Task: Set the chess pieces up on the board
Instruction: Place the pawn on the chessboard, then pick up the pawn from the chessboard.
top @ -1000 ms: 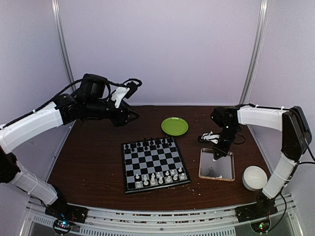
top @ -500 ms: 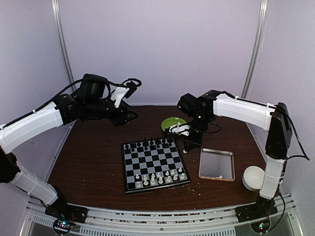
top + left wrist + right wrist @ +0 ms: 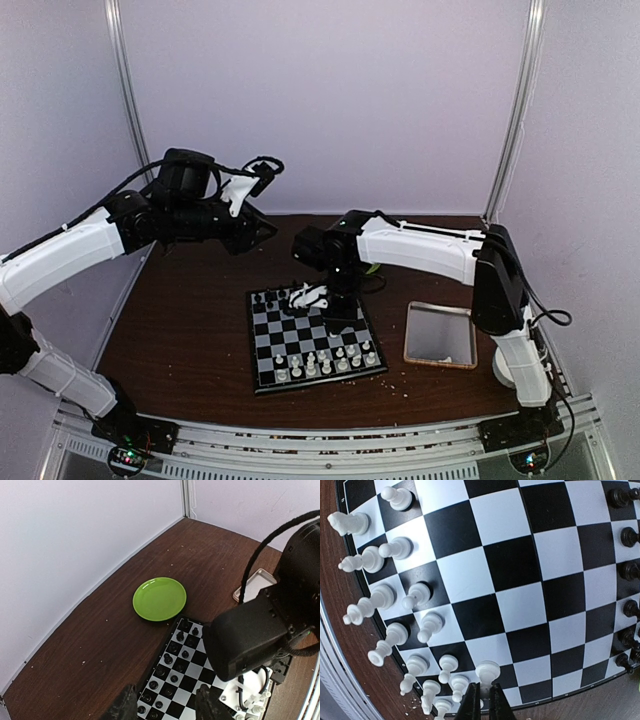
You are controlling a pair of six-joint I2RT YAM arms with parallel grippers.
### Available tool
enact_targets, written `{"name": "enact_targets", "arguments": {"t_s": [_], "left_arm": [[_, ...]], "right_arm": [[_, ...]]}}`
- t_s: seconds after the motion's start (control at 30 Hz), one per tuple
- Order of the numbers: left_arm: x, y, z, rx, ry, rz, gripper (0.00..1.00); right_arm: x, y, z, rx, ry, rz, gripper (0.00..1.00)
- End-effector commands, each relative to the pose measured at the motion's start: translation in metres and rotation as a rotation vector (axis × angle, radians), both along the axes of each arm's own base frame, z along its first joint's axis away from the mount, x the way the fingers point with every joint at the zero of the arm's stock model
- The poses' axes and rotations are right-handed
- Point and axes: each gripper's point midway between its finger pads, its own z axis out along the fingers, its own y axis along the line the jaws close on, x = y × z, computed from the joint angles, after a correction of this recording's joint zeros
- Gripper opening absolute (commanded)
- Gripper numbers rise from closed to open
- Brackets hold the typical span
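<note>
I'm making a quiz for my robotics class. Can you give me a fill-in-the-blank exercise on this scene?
1. The right gripper is shut on a chess piece coloured ___.
2. The plate beside the board is coloured ___.
3. The left gripper stands open, holding ___.
Missing words: white; green; nothing.

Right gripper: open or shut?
Right gripper shut on a white pawn; right wrist view shows it pinched between the fingertips above the board.
</note>
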Motion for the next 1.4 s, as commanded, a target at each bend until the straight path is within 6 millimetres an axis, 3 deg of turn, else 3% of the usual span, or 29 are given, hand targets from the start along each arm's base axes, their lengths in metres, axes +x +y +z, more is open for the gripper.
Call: {"name": "enact_targets", "arguments": {"t_s": [0.0,0.23,0.4,0.53,0.7,0.9,1.03,1.27,1.37], "left_arm": [[-0.002,0.001,0.024,-0.036,-0.063,-0.010,0.41],[-0.005,0.001,0.028,-0.046,-0.067,-0.018,0.41],[-0.005,-0.001,0.026,-0.045,-0.062,-0.025,0.41],[-0.004,-0.002,0.024,-0.042,-0.055,-0.026,0.41],[0.000,0.001,0.020,-0.029,-0.059,-0.001,0.41],[0.006,0.003,0.011,0.001,-0.055,0.026,0.42],[0.009,-0.004,-0.006,0.038,-0.022,-0.003,0.42],[-0.008,-0.044,-0.046,0.086,0.092,-0.128,0.35],[-0.021,-0.064,-0.081,0.201,0.145,-0.174,0.34]], "right_arm": [[0.004,0.006,0.000,-0.021,-0.025,-0.011,0.05],[0.006,0.003,-0.020,-0.068,-0.018,-0.016,0.07],[0.006,0.005,-0.022,-0.065,-0.020,-0.019,0.11],[0.010,0.004,-0.012,-0.059,-0.049,-0.024,0.22],[0.006,-0.005,0.017,-0.020,-0.078,-0.024,0.25],[-0.002,-0.045,0.057,0.058,-0.135,-0.053,0.27],[0.004,-0.082,0.066,0.124,-0.175,-0.127,0.28],[0.021,-0.158,0.078,0.226,-0.242,-0.350,0.32],[0.027,-0.189,0.087,0.299,-0.299,-0.448,0.37]]}}
